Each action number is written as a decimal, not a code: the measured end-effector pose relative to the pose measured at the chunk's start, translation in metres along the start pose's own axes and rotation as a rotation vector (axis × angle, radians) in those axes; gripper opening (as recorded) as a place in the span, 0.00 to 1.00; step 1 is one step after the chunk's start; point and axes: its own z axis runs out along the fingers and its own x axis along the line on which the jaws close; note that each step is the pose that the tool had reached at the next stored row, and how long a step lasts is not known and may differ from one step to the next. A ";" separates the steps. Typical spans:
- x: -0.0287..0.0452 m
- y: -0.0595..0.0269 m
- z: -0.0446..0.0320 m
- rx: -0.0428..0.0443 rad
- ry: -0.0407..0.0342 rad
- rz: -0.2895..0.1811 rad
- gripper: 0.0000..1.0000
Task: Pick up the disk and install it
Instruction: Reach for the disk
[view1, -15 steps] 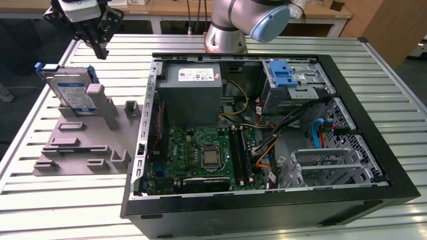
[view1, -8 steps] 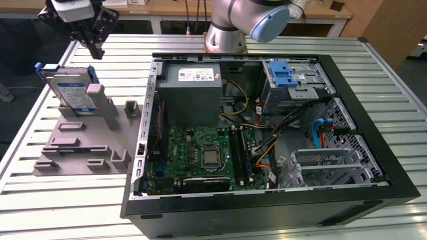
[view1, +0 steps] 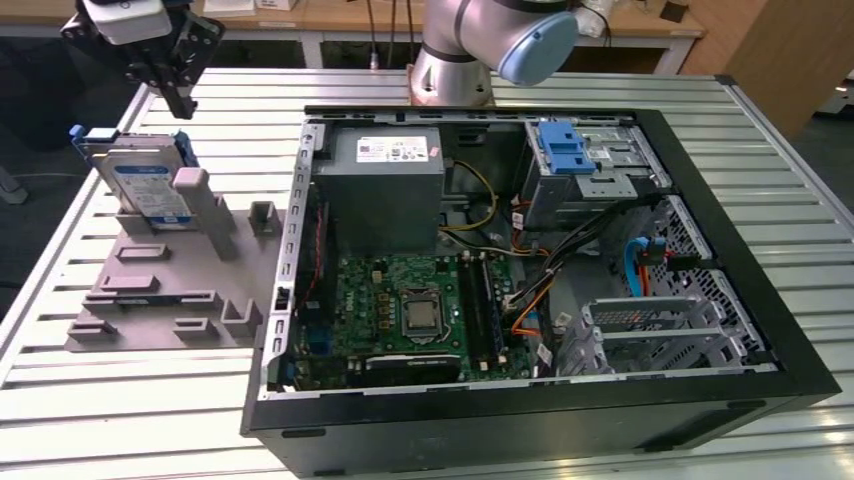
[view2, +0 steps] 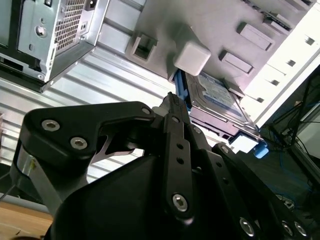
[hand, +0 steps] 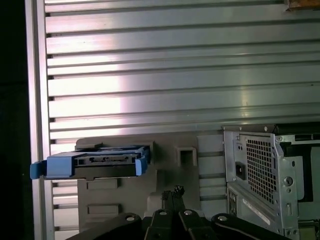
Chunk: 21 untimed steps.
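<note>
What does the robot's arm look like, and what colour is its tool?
The arm is a fat, round, silver-grey tube with a light blue cap on its joint. The tool is black, with a white block above it in the exterior view. In both wrist views it is made of black bars joined by silver screws.

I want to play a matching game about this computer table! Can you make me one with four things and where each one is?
Things:
1. disk
2. claw
3. green circuit board
4. grey power box

Places:
A. lying flat in the bottom of the open computer case
B. standing on edge in the grey holder on the table
C. in the air near the disk, not touching it
D. inside the case, with a white sticker on top

Pairs: 1-B, 2-C, 3-A, 4-D
</note>
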 end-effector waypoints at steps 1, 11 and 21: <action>0.0027 -0.0001 0.0000 0.0001 0.0002 0.000 0.11; 0.0292 -0.0007 0.0019 0.0003 0.0033 0.000 0.11; 0.0353 0.0022 0.0027 0.0005 0.0049 0.000 0.11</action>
